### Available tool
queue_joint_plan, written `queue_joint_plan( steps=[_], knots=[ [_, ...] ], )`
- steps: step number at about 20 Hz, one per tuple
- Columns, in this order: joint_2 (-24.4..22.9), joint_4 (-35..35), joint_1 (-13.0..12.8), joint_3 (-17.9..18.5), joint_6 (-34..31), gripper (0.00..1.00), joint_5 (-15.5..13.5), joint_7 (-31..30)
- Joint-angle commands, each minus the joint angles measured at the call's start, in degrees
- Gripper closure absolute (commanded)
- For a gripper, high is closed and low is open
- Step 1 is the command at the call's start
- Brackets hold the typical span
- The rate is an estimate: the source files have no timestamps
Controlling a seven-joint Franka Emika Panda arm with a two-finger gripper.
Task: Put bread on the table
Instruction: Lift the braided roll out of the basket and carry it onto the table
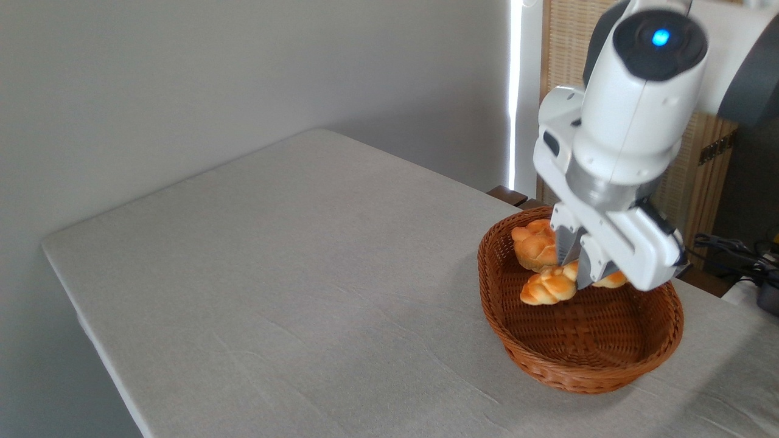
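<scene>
Bread (549, 286), a long braided golden-orange glossy loaf, sits between the two grey fingers (588, 267) of the white robot arm's claw (575, 263), and we read the claw as clamped on it near the loaf's middle. We see the loaf's left tapered end sticking out to the left of the fingers and a small part of its other end showing on the right. It is over the inside of the brown oval wicker basket (578, 359); whether it is lifted clear of the woven floor or touching it, we cannot tell.

Just behind the loaf, toward the basket's far rim, we see a smaller round knotted golden bun (533, 244), partly covered by the claw's body. Loaf and bun look close, perhaps touching; we cannot say which.

Our basket stands near the right edge of the large rectangular bench (292, 274) with its light grey cloth-like matte top and rounded corners. We see the far left corner of the bench against a plain grey wall.

Behind the arm, past the bench's far right edge, we make out a pale woven screen (569, 67) and some dark cables (730, 249).
</scene>
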Motion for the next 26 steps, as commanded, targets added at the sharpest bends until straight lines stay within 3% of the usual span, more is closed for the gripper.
queue_joint_plan(
  steps=[1, 3, 6, 8, 11, 13, 15, 16, 17, 20, 26],
  knots=[
    [0.64, 5.43, -0.33, -5.2, -3.33, 0.81, -2.12, -0.51],
    [2.82, 8.15, -0.51, -12.31, -3.42, 0.81, -7.38, -9.6],
    [9.05, 14.55, -2.44, -22.33, -2.54, 0.81, -11.0, -25.26],
    [15.2, 20.79, -4.19, -25.95, -1.06, 0.8, -13.81, -32.75],
    [23.12, 27.57, -5.34, -30.18, 8.77, 0.79, -16.55, -41.88],
    [26.81, 27.77, -6.04, -32.8, 15.18, 0.67, -15.94, -43.15],
    [30.77, 27.68, -6.48, -34.93, 19.16, 0.62, -15.85, -43.76],
    [32.0, 27.68, -6.84, -35.11, 19.87, 0.29, -15.85, -43.42],
    [32.97, 27.68, -7.27, -35.2, 20.48, 0.08, -15.41, -43.41],
    [36.13, 27.68, -7.37, -37.73, 23.03, 0.0, -13.04, -44.03],
    [36.15, 27.68, -7.28, -37.75, 22.86, 0.0, -13.21, -46.4]
  ],
)
